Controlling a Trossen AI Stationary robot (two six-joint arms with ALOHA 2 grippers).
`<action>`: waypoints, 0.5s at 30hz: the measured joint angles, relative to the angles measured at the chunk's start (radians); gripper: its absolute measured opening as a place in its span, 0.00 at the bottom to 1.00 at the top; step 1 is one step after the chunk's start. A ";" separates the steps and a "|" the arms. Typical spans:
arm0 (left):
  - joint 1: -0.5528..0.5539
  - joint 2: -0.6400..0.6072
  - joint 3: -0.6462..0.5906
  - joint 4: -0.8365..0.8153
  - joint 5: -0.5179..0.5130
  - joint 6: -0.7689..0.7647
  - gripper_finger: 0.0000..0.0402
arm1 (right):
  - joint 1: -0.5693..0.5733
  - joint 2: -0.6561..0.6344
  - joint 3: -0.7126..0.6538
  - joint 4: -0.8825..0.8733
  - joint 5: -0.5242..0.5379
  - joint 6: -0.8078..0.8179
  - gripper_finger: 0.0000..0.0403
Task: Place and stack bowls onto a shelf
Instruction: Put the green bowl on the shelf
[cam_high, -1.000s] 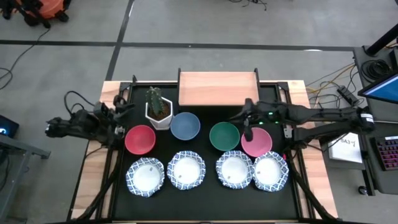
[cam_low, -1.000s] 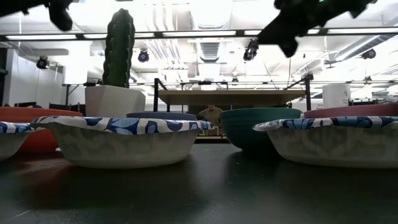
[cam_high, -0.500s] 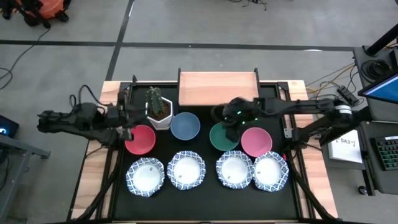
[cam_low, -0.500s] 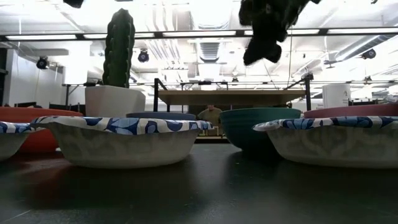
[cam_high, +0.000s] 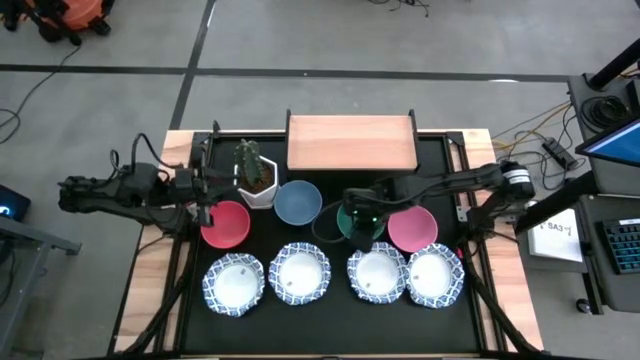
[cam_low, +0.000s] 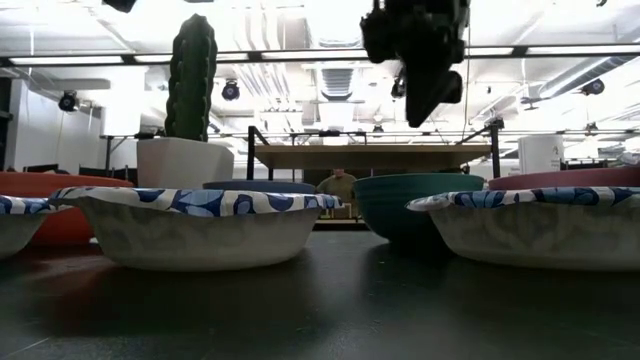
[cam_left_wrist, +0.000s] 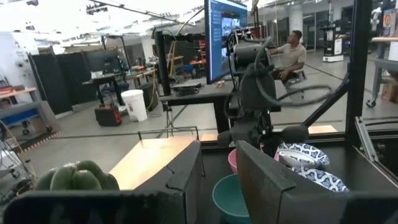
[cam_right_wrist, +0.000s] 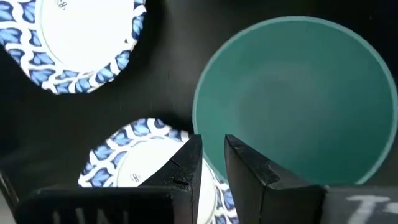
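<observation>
Over the plain green round bowl (cam_high: 361, 219) the right hand (cam_high: 352, 216) is hanging, its fingers (cam_right_wrist: 186, 163) standing a little apart with nothing between them. At the table's (cam_high: 330, 320) left side the left hand (cam_high: 205, 190) is waiting high above the plain red round bowl (cam_high: 226, 223), fingers apart too. Behind the bowls the small light-wood shelf (cam_high: 351, 142) is standing bare.
</observation>
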 joint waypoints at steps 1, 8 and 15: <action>0.000 0.000 0.000 0.000 0.000 0.002 0.21 | 0.001 0.014 0.013 0.002 -0.013 0.016 0.15; 0.000 -0.003 0.006 -0.001 -0.004 0.051 0.21 | 0.004 0.103 0.095 0.005 -0.066 0.059 0.15; 0.000 -0.005 0.007 0.009 -0.010 0.100 0.21 | -0.024 0.163 0.122 -0.001 -0.137 0.160 0.18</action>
